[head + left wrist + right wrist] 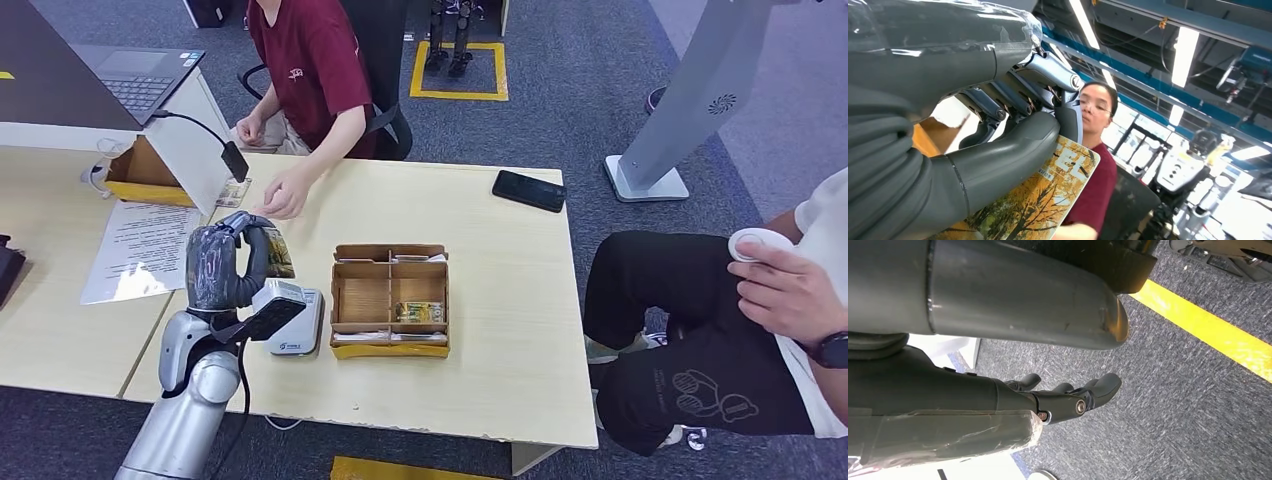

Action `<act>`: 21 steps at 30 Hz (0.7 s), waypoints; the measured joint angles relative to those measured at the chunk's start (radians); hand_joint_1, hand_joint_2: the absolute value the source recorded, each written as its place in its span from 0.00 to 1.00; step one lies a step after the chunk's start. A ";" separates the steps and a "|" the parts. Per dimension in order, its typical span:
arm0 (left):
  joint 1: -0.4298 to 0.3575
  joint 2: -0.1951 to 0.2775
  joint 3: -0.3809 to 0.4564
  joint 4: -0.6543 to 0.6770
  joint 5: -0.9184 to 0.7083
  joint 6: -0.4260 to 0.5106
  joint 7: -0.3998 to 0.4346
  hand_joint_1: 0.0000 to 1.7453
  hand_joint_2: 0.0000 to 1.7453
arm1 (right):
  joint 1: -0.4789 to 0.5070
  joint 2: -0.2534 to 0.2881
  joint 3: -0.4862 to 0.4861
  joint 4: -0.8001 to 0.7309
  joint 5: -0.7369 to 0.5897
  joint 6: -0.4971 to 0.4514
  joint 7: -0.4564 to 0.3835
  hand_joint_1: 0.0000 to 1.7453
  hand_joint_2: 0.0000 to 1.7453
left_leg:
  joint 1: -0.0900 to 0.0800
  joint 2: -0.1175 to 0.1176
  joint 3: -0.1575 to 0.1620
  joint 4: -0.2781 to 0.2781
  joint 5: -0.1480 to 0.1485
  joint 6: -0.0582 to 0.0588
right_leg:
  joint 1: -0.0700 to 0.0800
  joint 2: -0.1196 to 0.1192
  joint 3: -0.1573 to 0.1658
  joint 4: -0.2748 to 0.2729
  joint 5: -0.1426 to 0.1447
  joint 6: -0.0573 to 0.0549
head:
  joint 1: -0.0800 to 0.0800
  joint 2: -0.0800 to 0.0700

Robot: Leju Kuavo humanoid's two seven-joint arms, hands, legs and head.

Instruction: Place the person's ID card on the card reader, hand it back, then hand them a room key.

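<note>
My left hand (228, 262) is raised over the table's left part and pinches a card printed with yellow autumn trees (277, 254) between thumb and fingers. The left wrist view gives the same card (1043, 200) close up, under the thick thumb. Just below the hand lies the white card reader (298, 324). Across the table a person in a dark red shirt (308, 70) reaches a hand (283, 194) toward the card in my hand. A cardboard tray (390, 299) beside the reader holds a card (418, 312) in one compartment. My right hand (1068, 395) hangs over grey carpet, fingers loosely apart, holding nothing.
A black phone (529, 190) lies at the table's far right. A printed sheet (140, 250), an open cardboard box (140, 172) and a laptop (135, 75) are on the left. A second seated person (760, 300) is close on the right. A grey stand (690, 100) rises behind.
</note>
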 joint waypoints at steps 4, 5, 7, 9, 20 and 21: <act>-0.005 0.007 0.012 0.001 -0.018 0.010 0.009 0.91 1.00 | 0.000 0.000 0.000 0.000 0.001 0.000 0.000 0.00 0.00 | 0.000 0.000 0.000 0.000 0.000 0.000 | 0.000 0.000 0.000 0.000 0.000 0.000 | 0.000 0.000; -0.010 0.008 0.016 0.003 -0.035 0.019 0.017 0.90 1.00 | 0.000 0.000 0.000 0.000 0.001 0.000 -0.001 0.00 0.00 | 0.000 0.000 0.000 0.000 0.000 0.000 | 0.000 0.000 0.000 0.000 0.000 0.000 | 0.000 0.000; -0.027 0.008 0.024 0.020 -0.089 0.048 0.043 0.89 1.00 | 0.000 0.000 0.000 0.000 0.002 0.001 -0.003 0.00 0.00 | 0.000 0.000 0.000 0.000 0.000 0.000 | 0.000 0.000 0.000 0.000 0.000 0.000 | 0.000 0.000; -0.058 0.006 0.035 0.058 -0.160 0.088 0.079 0.88 1.00 | -0.001 0.001 0.000 0.000 0.003 0.003 -0.005 0.00 0.00 | 0.000 0.000 0.000 0.000 0.000 0.000 | 0.000 0.000 0.000 0.000 0.000 0.000 | 0.000 0.000; -0.169 -0.022 0.112 0.298 -0.310 0.167 0.133 0.85 1.00 | -0.004 0.003 0.000 0.000 0.005 0.017 -0.003 0.00 0.00 | 0.000 0.000 0.000 0.000 0.000 0.000 | 0.000 0.000 0.000 0.000 0.000 0.000 | 0.000 0.000; -0.172 -0.024 0.122 0.309 -0.313 0.167 0.130 0.84 1.00 | -0.004 0.003 0.000 0.000 0.005 0.017 -0.005 0.00 0.00 | 0.000 0.000 0.000 0.000 0.000 0.000 | 0.000 0.000 0.000 0.000 0.000 0.000 | 0.000 0.000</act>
